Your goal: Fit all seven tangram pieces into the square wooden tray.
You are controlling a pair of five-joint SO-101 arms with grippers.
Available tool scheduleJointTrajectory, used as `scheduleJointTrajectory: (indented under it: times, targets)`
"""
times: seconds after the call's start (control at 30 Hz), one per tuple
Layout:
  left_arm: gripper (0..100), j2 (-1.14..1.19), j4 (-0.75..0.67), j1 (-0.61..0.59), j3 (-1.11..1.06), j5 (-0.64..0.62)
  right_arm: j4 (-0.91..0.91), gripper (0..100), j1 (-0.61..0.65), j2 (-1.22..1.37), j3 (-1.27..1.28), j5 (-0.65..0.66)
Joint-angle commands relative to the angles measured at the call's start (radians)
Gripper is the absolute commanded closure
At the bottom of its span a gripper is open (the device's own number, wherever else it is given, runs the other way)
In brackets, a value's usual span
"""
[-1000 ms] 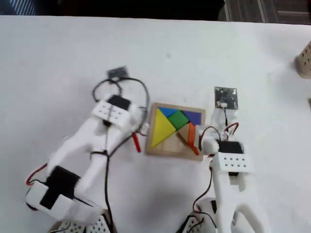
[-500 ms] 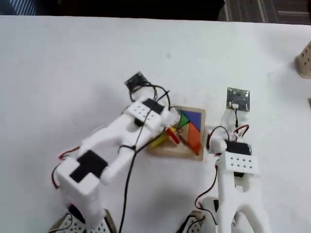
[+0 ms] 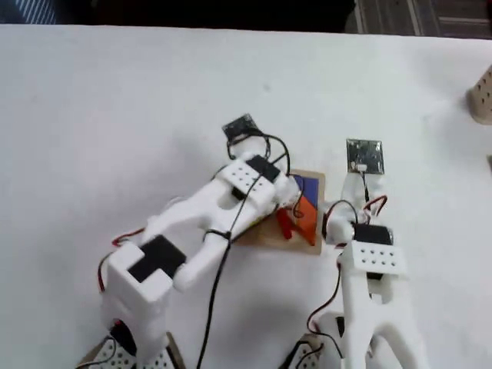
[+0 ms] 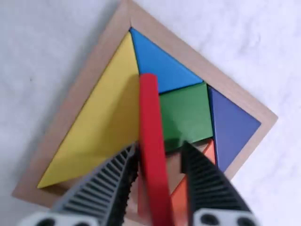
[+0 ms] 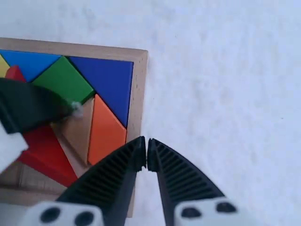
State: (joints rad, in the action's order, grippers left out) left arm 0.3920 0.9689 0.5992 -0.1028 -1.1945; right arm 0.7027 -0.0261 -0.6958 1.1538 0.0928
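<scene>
The square wooden tray point(image 4: 81, 94) holds a yellow triangle point(image 4: 99, 127), a light blue triangle point(image 4: 162, 66), a green square point(image 4: 186, 113), a dark blue triangle point(image 4: 233, 122) and an orange piece point(image 4: 209, 150). My left gripper point(image 4: 159, 148) hangs over the tray's middle, shut on a red piece point(image 4: 149, 103) that stands on edge above the bare wood. From above, the left arm covers most of the tray point(image 3: 306, 246), with the red piece point(image 3: 284, 224) at its tip. My right gripper point(image 5: 146, 150) is shut and empty just outside the tray's rim point(image 5: 138, 94), beside the orange piece point(image 5: 106, 132).
A perforated wooden object point(image 3: 483, 96) stands at the table's far right edge. The white table is open to the left of and behind the tray. The two arms' bases sit close together at the front edge.
My left arm has swung right from beside the tray to over it, carrying the red piece. The right arm shifted slightly and stays by the tray's right rim.
</scene>
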Motion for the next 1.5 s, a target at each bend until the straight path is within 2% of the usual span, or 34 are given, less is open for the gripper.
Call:
scheduleJointTrajectory:
  times: [0.0,0.07,0.17,0.4,0.5,0.67,0.77,0.83,0.9,1.0,1.1,1.33,1.47]
  targets:
    - [62,-0.016,0.037,0.007,0.063,0.046,-0.021,98.0,0.008,-0.030,-0.005,0.014]
    - [60,-0.018,0.046,0.004,0.071,0.046,-0.021,98.0,0.008,-0.030,-0.005,0.014]
    - [63,-0.018,0.098,-0.012,0.106,0.046,-0.021,98.0,0.007,-0.030,-0.005,0.014]
    - [66,-0.018,0.327,-0.093,0.258,0.052,-0.021,98.0,0.007,-0.030,-0.005,0.014]
    - [66,-0.018,0.376,-0.131,0.295,0.118,-0.021,98.0,0.007,-0.030,-0.005,0.014]
    - [66,-0.012,0.374,-0.137,0.305,0.203,-0.018,98.0,-0.001,-0.031,-0.005,0.014]
    - [72,-0.013,0.315,-0.139,0.299,0.287,-0.018,98.0,-0.035,-0.035,-0.005,0.014]
    - [83,-0.008,0.273,-0.147,0.299,0.356,-0.019,98.0,-0.068,-0.038,-0.006,0.014]
    - [99,-0.007,0.226,-0.170,0.298,0.430,-0.019,98.0,-0.094,-0.039,-0.006,0.014]
    - [93,-0.007,0.199,-0.170,0.298,0.463,-0.019,98.0,-0.122,-0.039,-0.008,0.014]
    - [98,-0.004,0.140,-0.147,0.296,0.471,-0.019,98.0,-0.139,-0.036,-0.008,0.014]
    - [97,0.154,-0.101,-0.065,0.311,0.471,-0.019,98.0,-0.136,-0.031,-0.008,0.014]
    - [97,0.220,-0.083,-0.065,0.440,0.471,-0.019,98.0,-0.133,-0.031,-0.008,0.014]
